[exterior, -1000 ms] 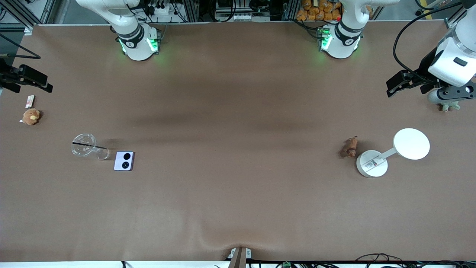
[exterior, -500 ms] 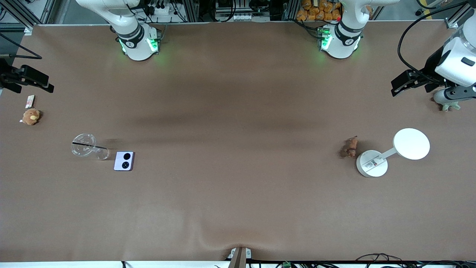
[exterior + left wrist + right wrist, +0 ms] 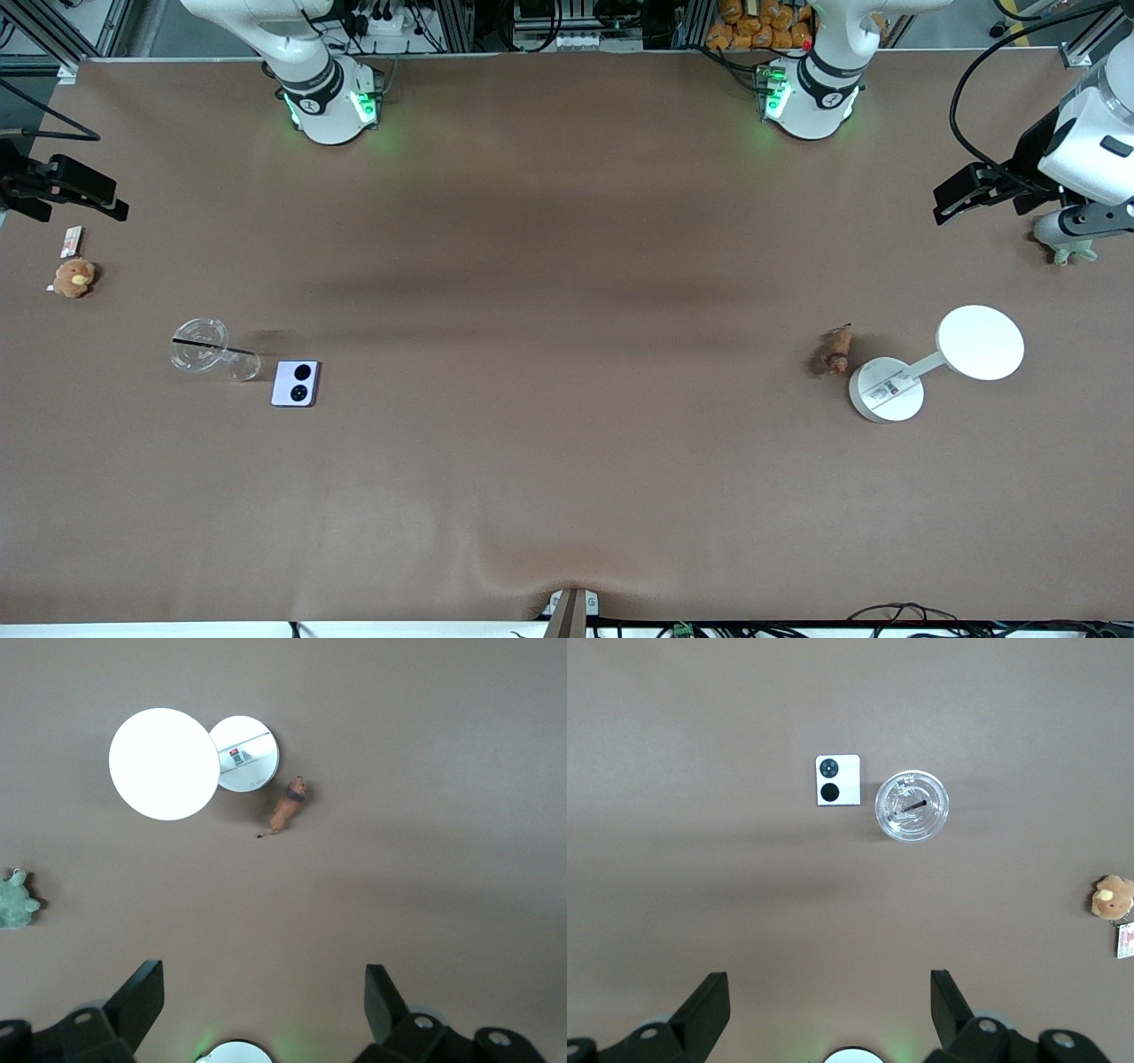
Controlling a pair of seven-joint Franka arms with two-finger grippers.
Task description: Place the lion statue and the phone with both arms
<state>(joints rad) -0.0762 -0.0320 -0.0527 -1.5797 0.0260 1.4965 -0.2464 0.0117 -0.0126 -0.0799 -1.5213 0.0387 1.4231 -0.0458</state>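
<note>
Moved: you can see the left gripper [image 3: 961,197] has drifted a little toward the left arm's end of the table since a second ago; the right gripper [image 3: 84,190] has barely shifted.
Phone: the phone [image 3: 295,383] lies flat in the right arm's half, well in from the front edge, just beside the clear cup [image 3: 201,346].
Lion statue: the lion statue [image 3: 834,350] lies in the left arm's half, close beside the white lamp [image 3: 887,390]'s base.
Left gripper: fingers spread wide, holding nothing, high near the left arm's end edge, close to the green plush toy [image 3: 1070,253].
Right gripper: fingers spread wide, empty, over the right arm's end edge near the brown plush toy [image 3: 73,276] and card [image 3: 72,239].
Risk: you may clip the cup or lamp on descent, since each target sits tight beside one.
</note>
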